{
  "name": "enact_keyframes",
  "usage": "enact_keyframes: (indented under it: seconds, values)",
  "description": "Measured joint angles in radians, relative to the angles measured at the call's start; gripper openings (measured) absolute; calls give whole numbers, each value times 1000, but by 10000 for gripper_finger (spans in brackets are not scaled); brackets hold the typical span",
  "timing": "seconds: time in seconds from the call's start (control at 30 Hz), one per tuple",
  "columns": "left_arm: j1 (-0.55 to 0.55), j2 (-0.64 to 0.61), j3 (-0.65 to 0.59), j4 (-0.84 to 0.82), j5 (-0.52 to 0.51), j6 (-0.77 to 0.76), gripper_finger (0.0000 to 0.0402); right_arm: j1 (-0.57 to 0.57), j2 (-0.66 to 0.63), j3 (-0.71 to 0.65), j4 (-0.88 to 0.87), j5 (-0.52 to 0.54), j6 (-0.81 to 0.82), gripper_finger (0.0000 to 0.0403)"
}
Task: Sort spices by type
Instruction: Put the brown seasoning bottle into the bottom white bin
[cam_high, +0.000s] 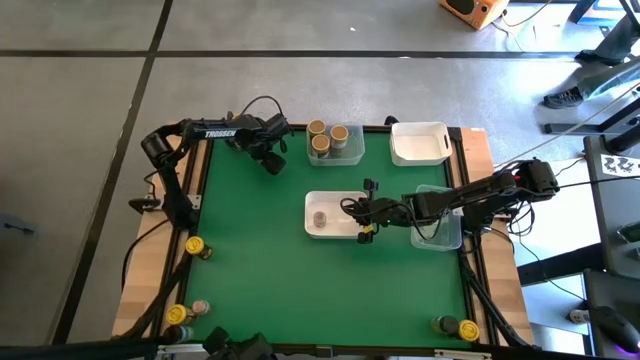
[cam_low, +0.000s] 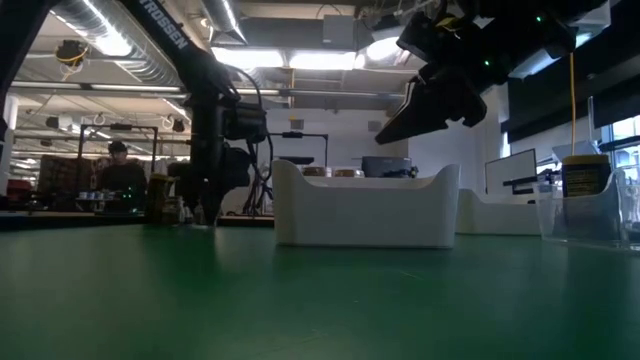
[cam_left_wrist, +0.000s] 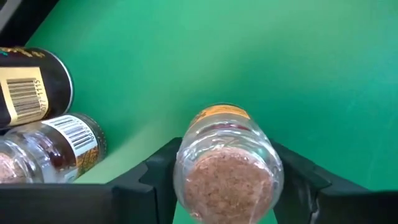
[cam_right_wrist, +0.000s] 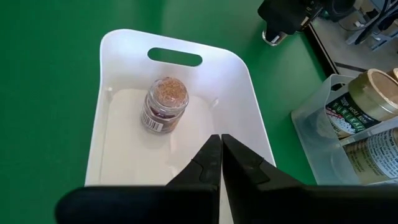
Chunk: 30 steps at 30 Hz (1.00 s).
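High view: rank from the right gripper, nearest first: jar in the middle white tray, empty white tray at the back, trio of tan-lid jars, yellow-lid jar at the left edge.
From the right gripper, over the middle white tray's right edge:
1. Jar in the middle white tray, just left of it.
2. Trio of tan-lid jars, back centre; and empty white tray, back right: too close to call.
3. Yellow-lid jar, left edge.

spice jar between pincer fingers (at table level)

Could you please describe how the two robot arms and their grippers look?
Both arms are dark, jointed and carry black cables. The left arm bears white "TROSSEN" lettering. The left gripper has two blocky black fingers. The right arm is equally dark, and the right gripper has two tapered black fingers.
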Motion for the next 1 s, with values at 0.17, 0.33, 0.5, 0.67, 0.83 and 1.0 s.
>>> enact_keyframes:
  seconds: [0.17, 0.33, 0.5, 0.67, 0.83, 1.0]
  values:
    - [-29, -20, 2, -11, -2, 10, 185, 0, 0, 0, 0, 0, 0, 14]
    - [-89, -78, 19, -26, -3, 4, 187, 0, 0, 0, 0, 0, 0, 14]
    - [-187, -143, 60, -60, 4, -27, 187, 0, 0, 0, 0, 0, 0, 14]
    - [-323, -197, 104, -47, 30, -44, 189, 0, 0, 0, 1, 0, 0, 14]
    - [-464, -200, 144, 10, 68, -37, 190, 0, 0, 0, 2, 0, 0, 14]
    - [-575, -201, 157, 113, 70, -50, 190, 0, 0, 0, 2, 0, -1, 14]
